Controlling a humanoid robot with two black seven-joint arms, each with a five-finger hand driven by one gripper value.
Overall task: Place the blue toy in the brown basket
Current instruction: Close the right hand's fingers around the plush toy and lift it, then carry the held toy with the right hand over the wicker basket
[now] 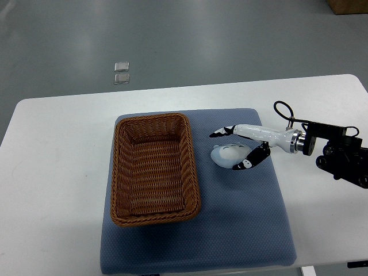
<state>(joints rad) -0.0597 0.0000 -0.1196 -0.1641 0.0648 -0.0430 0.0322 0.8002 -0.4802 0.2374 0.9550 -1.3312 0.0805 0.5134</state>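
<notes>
Right hand [240, 148] comes in from the 3 o'clock edge on a black arm [342, 156] with a silver wrist ring and a looped black cable on top. Glossy white shell, black fingertips. Fingers [220, 132] are spread: upper ones reach over the toy's 12 o'clock side, the thumb-side digit curls around its 4 o'clock side. They bracket the toy, partly closed around it; contact looks likely at the lower digit but I cannot tell if there's a firm grip. Toy isn't lifted.

Blue toy [227, 154] is pale blue, small, rounded, soft-looking blob with faint face marks, sitting on the mat just beside the basket's 3 o'clock wall, not touching it as far as I can see.

Brown basket [192, 167]: woven wicker, rectangular, rounded corners, thick braided rim, ribbed weave on the floor. Nothing inside. Long axis runs 12 to 6, slightly skewed. It sits on the left half of the mat.

Mat [247, 230]: blue-grey, fine dotted fabric texture, rounded-corner rectangle, flat under both basket and toy.

Table [57, 172]: smooth white top, rounded corners.

Beyond the table at 12 o'clock, grey glossy floor [201, 40] with two small clear square plates [121, 73], one just above the other. Brown box corner [348, 7] at the far 1 o'clock edge.
</notes>
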